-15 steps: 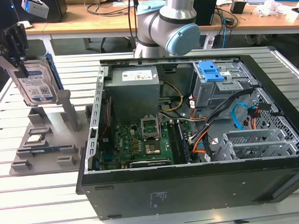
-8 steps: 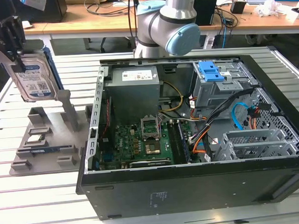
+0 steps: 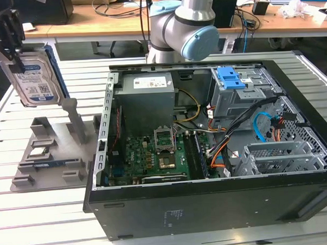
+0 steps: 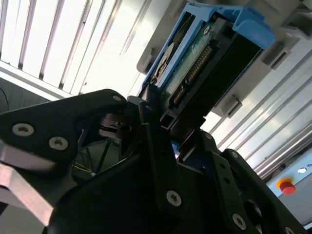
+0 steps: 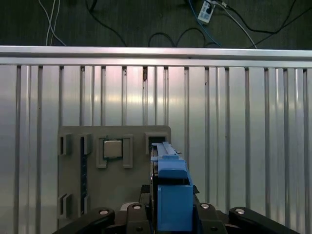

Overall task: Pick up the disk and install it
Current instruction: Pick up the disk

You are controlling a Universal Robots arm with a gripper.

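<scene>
Slatted aluminium desk [image 3: 43,225], with cluttered wooden benches [image 3: 94,27] and trailing cables behind. The robot arm [image 3: 173,27] stands at twelve o'clock from the open computer case [image 3: 210,207]. Its black jaws are clamped on the disk [image 3: 34,79], gripping it by its upper end. They hold it on edge in the air at the exterior view's left, at about ten o'clock from the case. The drive's blue-and-white label faces the exterior camera, and its blue bracket runs along the edges.

Below the disk, at nine o'clock from the case, lies the grey parts holder [image 3: 46,160] (a moulded tray with slots and one upright post). The disk hangs clear of it, not touching.

In the first wrist view the disk [image 5: 171,195] is seen end-on between the jaws, over the holder [image 5: 73,170]. A square chip [image 5: 112,148] sits there in its own pocket beside an open slot. The second wrist view shows the disk [image 4: 195,63] close up, its connector pins and circuit board exposed, held tight between the jaws. A red push button [image 4: 285,185] sits on a grey panel beyond.

Inside the uncovered case are the power supply [image 3: 147,96] at eleven o'clock and the green motherboard [image 3: 154,155] at eight. The grey drive cage [image 3: 244,97] with its blue latch [image 3: 232,77] is at one o'clock, well apart from the disk.
</scene>
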